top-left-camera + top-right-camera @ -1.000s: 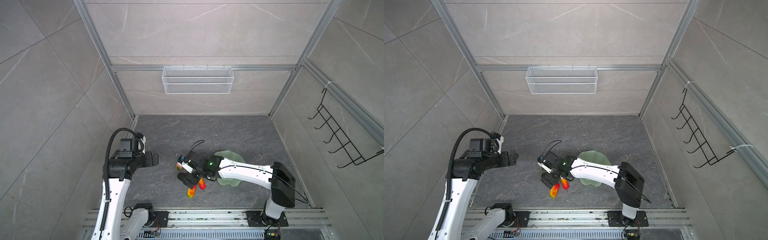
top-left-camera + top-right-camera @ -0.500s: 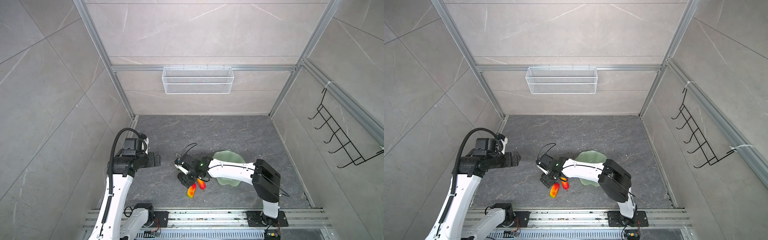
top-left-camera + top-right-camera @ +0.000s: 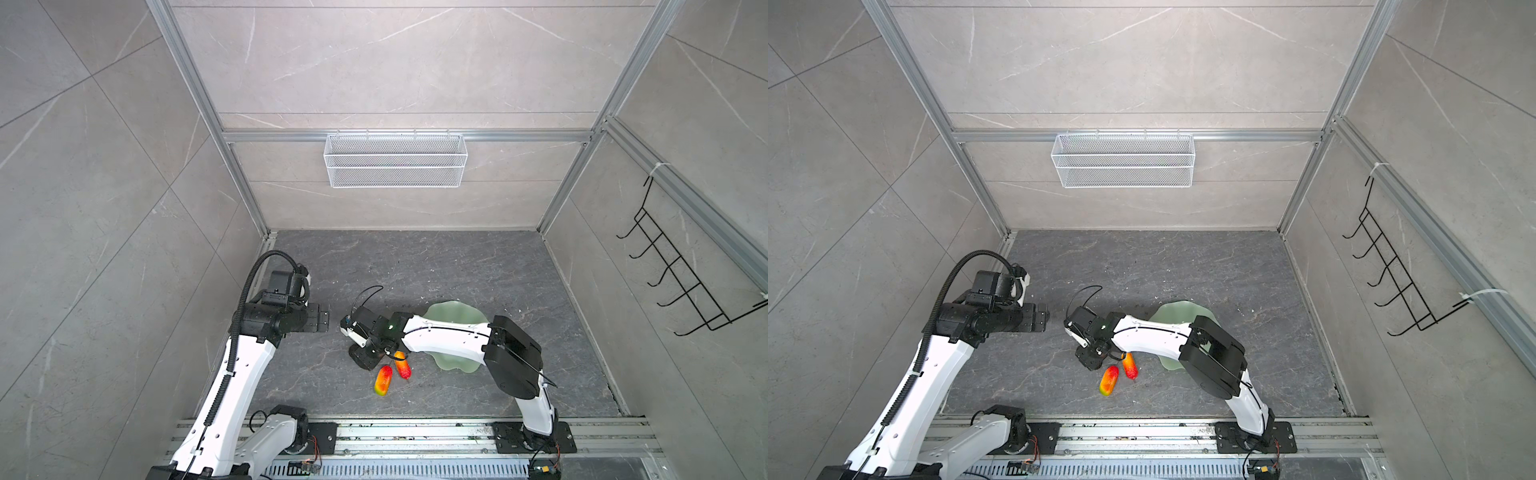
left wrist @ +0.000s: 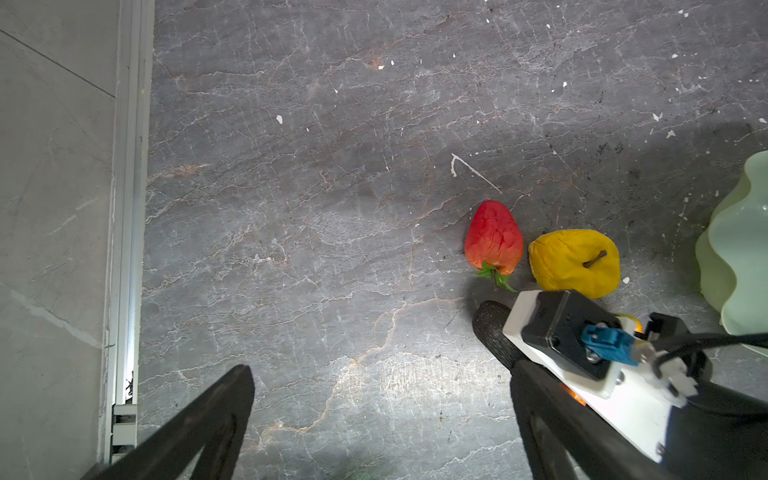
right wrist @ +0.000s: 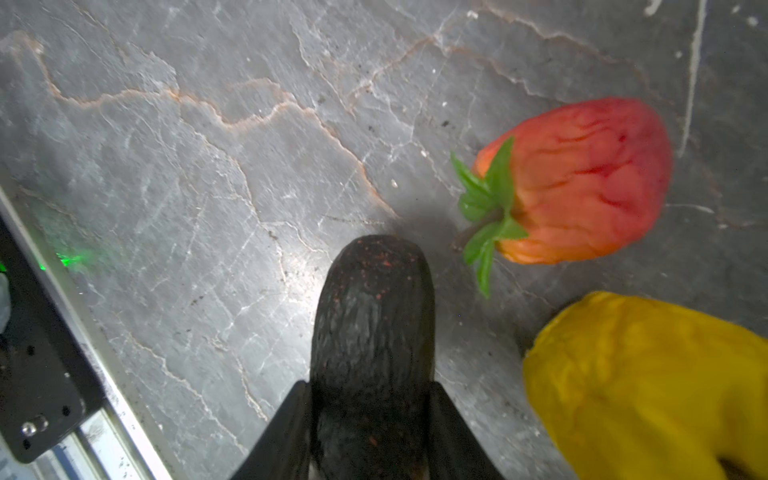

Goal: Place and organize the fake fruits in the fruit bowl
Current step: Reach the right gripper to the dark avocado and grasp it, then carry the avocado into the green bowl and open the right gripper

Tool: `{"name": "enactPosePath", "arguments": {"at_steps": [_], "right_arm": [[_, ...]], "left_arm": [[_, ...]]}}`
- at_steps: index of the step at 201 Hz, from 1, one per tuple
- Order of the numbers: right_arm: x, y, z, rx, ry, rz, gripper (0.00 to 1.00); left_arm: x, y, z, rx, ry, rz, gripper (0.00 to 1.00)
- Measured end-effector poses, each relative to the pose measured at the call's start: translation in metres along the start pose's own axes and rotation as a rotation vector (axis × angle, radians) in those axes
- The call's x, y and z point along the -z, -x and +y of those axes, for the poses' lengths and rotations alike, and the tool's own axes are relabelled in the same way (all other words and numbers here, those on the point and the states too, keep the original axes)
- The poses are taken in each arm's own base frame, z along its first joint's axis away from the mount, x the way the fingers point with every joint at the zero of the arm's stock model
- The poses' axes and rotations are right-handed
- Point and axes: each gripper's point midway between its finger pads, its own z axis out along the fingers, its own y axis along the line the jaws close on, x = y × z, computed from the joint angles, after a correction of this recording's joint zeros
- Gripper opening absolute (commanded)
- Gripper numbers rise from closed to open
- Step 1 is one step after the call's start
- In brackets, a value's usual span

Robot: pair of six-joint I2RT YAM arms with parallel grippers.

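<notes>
**Held item:** dark fruit, oval, pinched at both flanks by right gripper. Fingers pressed in against it, no gap showing. Long axis in line with the fingers, rounded end projecting well past the tips. Lifted or resting on the floor: cannot tell.

**Loose, beside the tool:**
- Red fruit, ahead of the tips and off to one side, leaf end toward the dark fruit, apart from it.
- Yellow fruit, same side, closer to the fingers, just beside the red one.
- Red-and-yellow long fruit and orange-red long fruit, side by side on the opposite side of the tool, the orange-red one nearest the wrist.

**Destination:** bowl, behind the right gripper, back along its own forearm, largely covered by that forearm in both top views. Contents mostly hidden.

**Idle tool:** left gripper, fingers spread wide, nothing between. Faces the fruit cluster from the side away from the bowl, well apart from the bowl.

**Judged next move:** lift, then draw back toward the bowl. Right arm the nearer by far. Fruit's projecting end likely first over the rim only after a turn of the wrist.
</notes>
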Motion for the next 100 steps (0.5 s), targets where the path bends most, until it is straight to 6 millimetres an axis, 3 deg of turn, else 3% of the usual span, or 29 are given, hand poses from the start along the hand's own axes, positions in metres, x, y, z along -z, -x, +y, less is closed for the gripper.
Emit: {"name": "enactPosePath", "arguments": {"at_steps": [29,55,79,100], "right_arm": [[0.026,0.008,0.004,0.024,0.015,-0.019,0.24],[0.080,0.025,-0.003,0.005,0.037,-0.111,0.24],[0.140,0.033,-0.050,-0.093,-0.010,-0.236,0.18],[0.170,0.013,-0.113,-0.230,-0.123,-0.276,0.17]], "left_arm": [[-0.007,0.002,0.000,0.000,0.003,-0.005,1.00],[-0.013,0.004,-0.001,-0.002,0.002,0.002,1.00],[-0.016,0.007,-0.002,-0.004,0.000,-0.003,1.00],[-0.016,0.010,-0.003,-0.004,-0.006,-0.015,1.00]]}}
